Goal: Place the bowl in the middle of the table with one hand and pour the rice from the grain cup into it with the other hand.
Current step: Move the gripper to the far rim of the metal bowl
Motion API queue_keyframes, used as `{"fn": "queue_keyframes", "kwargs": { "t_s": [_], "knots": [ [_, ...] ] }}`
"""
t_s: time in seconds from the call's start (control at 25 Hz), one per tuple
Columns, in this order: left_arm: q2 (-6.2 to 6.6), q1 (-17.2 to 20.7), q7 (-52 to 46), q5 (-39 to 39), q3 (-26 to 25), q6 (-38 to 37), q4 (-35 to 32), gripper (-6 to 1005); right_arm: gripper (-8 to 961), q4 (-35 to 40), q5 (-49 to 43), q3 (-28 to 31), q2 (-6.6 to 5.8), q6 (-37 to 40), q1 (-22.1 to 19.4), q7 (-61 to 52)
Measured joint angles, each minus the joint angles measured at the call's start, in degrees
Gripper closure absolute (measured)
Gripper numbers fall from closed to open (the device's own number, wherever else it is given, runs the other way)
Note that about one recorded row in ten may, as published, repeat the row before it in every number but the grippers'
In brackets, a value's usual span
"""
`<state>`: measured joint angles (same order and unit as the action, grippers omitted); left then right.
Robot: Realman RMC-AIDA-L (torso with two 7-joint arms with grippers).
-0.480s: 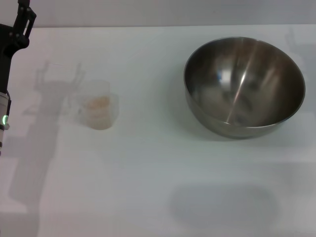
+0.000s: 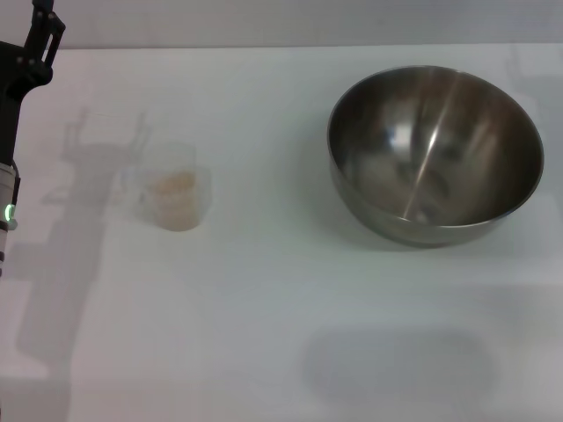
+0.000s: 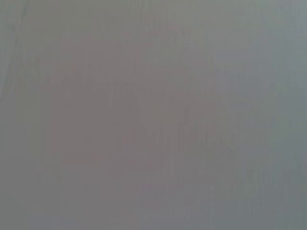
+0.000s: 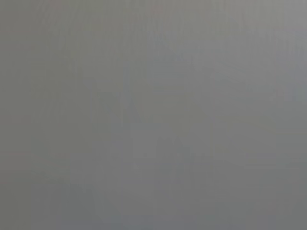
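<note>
The steel bowl (image 2: 435, 155) stands empty on the right side of the white table (image 2: 281, 299), toward the back. The transparent grain cup (image 2: 175, 188) stands upright on the left side, with a small heap of pale rice (image 2: 173, 185) in it. My left arm reaches along the far left edge of the head view, and its gripper (image 2: 44, 31) is at the back left corner, well away from the cup. My right gripper is out of view. Both wrist views show only a plain grey surface.
A wide stretch of bare white tabletop lies between the cup and the bowl and along the front. The table's back edge (image 2: 281, 46) runs across the top of the head view.
</note>
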<state>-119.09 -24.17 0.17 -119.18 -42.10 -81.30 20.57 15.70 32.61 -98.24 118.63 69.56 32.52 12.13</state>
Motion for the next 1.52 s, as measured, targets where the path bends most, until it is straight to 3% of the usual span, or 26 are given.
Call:
{"fn": "queue_keyframes", "kwargs": {
  "t_s": [0.2,0.24,0.28,0.36,0.4,0.44,0.48,0.52,0.56,0.6,0.64,0.68,0.72,0.76,0.8,0.84,0.88,0.96,1.0,1.08,1.24,1.28,1.4,1.52],
  "knots": [
    [0.0,0.0,0.0,0.0,0.3,0.0,0.1,137,240,9.5,-0.3,0.1,-0.05,-8.7,-2.3,1.8],
    [0.0,0.1,0.0,-0.1,0.6,0.0,0.1,137,240,15.5,-0.5,0.6,0.09,-15.3,-3.8,4.5],
    [0.0,0.1,0.0,-0.1,0.6,0.0,0.1,137,240,15.5,-0.5,0.6,0.09,-15.3,-3.8,4.5],
    [0.05,0.2,0.0,-0.1,0.7,-0.3,0.1,137,240,23.4,-0.5,2.0,0.34,-27.6,-5.0,7.2],
    [0.05,0.2,0.0,-0.1,0.7,-0.3,0.1,137,240,23.4,-0.5,2.0,0.34,-27.6,-5.0,7.2],
    [0.06,0.2,0.0,-0.1,0.7,-0.4,0.1,137,240,28.6,-0.5,3.1,0.38,-36.2,-5.8,7.4],
    [0.06,0.2,0.0,-0.1,0.7,-0.4,0.1,137,240,28.6,-0.5,3.1,0.38,-36.2,-5.8,7.4],
    [0.06,0.2,0.0,-0.1,0.7,-0.4,0.1,137,240,34.9,-0.6,4.9,0.38,-47.0,-6.8,7.4],
    [0.07,0.4,0.0,-0.1,0.7,-0.6,0.1,137,240,34.9,-0.6,4.9,0.38,-47.0,-6.8,7.4],
    [0.07,0.5,0.0,-0.1,0.7,-0.6,0.1,137,240,37.8,-0.6,5.8,0.37,-51.7,-7.1,7.4],
    [0.08,0.6,0.0,-0.1,0.7,-0.6,0.1,137,240,44.5,-0.9,8.0,0.41,-63.6,-8.1,7.5],
    [0.08,0.6,0.0,-0.1,0.7,-0.6,0.1,137,239,44.5,-0.9,8.0,0.41,-63.6,-8.1,7.5],
    [0.09,0.6,0.0,-0.1,0.7,-0.6,0.1,137,239,47.7,-1.2,9.0,0.44,-69.5,-8.5,7.5],
    [0.09,0.7,0.0,-0.1,0.7,-0.6,0.0,137,239,53.4,-1.5,11.7,0.51,-81.1,-9.3,7.5],
    [0.09,0.7,0.0,-0.1,0.7,-0.6,0.0,137,239,53.4,-1.5,11.7,0.51,-81.1,-9.3,7.5],
    [0.09,0.7,0.0,-0.1,0.7,-0.6,0.0,137,239,59.0,-1.5,15.1,0.53,-92.6,-9.8,7.2],
    [0.09,0.7,0.0,-0.1,0.7,-0.6,-0.1,137,239,59.0,-1.5,15.1,0.53,-92.6,-9.8,7.2],
    [0.09,0.9,0.0,-0.1,0.7,-0.6,-0.1,137,239,63.8,-1.3,18.9,0.54,-103.3,-9.9,6.9],
    [0.09,1.0,0.0,-0.1,0.7,-0.6,-0.1,137,239,67.8,-1.2,22.6,0.5,-112.6,-9.6,6.8],
    [0.09,1.2,0.0,-0.1,0.7,-0.6,0.0,137,239,69.6,-1.2,24.4,0.46,-117.0,-9.3,6.8],
    [0.08,1.4,0.0,-0.1,0.7,-0.6,0.1,137,239,75.9,-1.6,32.6,0.0,-135.8,-7.0,6.8],
    [0.08,1.4,0.0,-0.1,0.7,-0.6,0.1,137,239,75.9,-1.6,32.6,0.0,-135.8,-7.0,6.8],
    [0.09,1.3,0.0,-0.1,0.7,-0.6,0.1,138,239,76.4,-3.3,37.8,-1.47,-148.3,-4.2,7.0],
    [0.11,1.3,0.0,-0.1,0.7,-0.6,0.1,138,239,76.0,-3.5,38.6,-1.67,-149.8,-3.8,7.0]
  ]
}}
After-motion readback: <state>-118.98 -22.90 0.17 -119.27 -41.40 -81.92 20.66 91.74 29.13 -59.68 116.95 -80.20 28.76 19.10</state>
